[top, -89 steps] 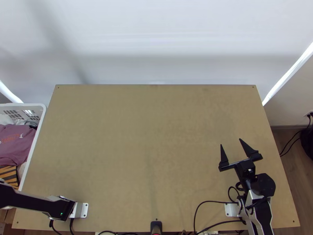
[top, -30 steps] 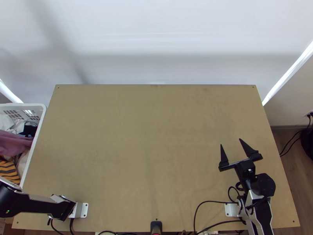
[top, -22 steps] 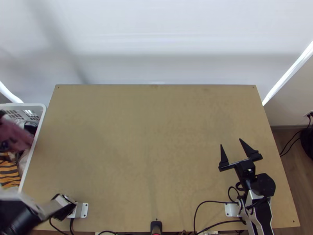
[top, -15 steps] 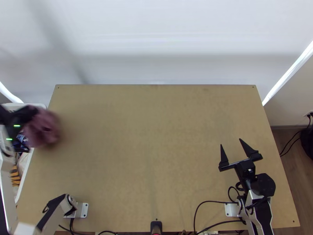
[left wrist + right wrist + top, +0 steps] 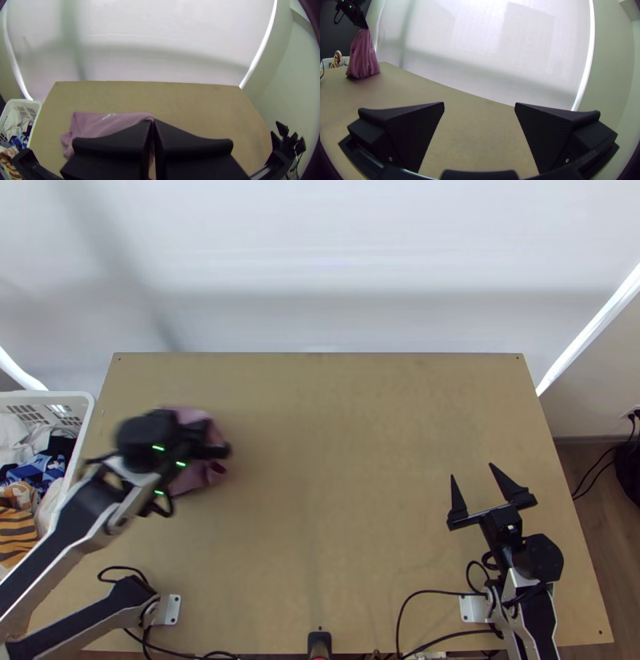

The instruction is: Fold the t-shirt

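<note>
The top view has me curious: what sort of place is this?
Probably a robotics lab or practice workstation: a left arm and a right arm are mounted at a wooden table, pink cloth hangs from the left gripper, and a white basket of clothes stands beside the table.

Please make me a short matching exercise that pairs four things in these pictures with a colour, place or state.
1. left claw
2. basket
3. t-shirt
4. right claw

A. pink, hanging bunched
B. open, holding nothing
C. shut, gripping something
D. white, at the top view's left edge

Pairs: 1-C, 2-D, 3-A, 4-B
</note>
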### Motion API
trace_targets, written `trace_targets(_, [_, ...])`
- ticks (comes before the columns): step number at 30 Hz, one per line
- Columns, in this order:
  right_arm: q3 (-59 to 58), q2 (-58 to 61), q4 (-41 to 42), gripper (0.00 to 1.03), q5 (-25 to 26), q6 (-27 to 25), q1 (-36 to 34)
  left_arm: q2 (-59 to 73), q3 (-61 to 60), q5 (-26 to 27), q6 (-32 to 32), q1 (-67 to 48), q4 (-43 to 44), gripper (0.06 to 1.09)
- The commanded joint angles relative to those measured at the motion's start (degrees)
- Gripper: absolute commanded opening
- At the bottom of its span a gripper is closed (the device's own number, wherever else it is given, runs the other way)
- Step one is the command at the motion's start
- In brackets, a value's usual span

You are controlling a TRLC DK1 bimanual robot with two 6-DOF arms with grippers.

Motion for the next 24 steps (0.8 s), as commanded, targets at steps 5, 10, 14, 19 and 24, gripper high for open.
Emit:
trace_targets(5, [-0.5, -0.4, -0.6, 0.99, 0.3, -0.8, -0.5, 11.6, -0.8, -1.9, -4.5, -12.6, 6.3, 0.10])
trace_targets(10, [-0.5, -0.4, -0.5, 0.99, 0.3, -0.8, -0.5, 21.4, 1.4, -1.9, -5.1, -17.6, 12.3, 0.10])
trace_targets(14, [-0.5, -0.4, -0.6, 0.99, 0.3, -0.8, -0.5, 29.8, 7.1, -1.9, -6.1, -21.4, 14.0, 0.10])
trace_targets(19, [-0.5, -0.4, -0.6, 0.99, 0.3, -0.8, -0.5, 39.7, 16.6, -1.9, -6.0, -25.4, 14.0, 0.15])
trace_targets(24, [-0.5, -0.4, -0.6, 0.99, 0.3, -0.8, -0.5, 42.0, 23.6, -1.4, -3.7, -28.5, 14.8, 1.05])
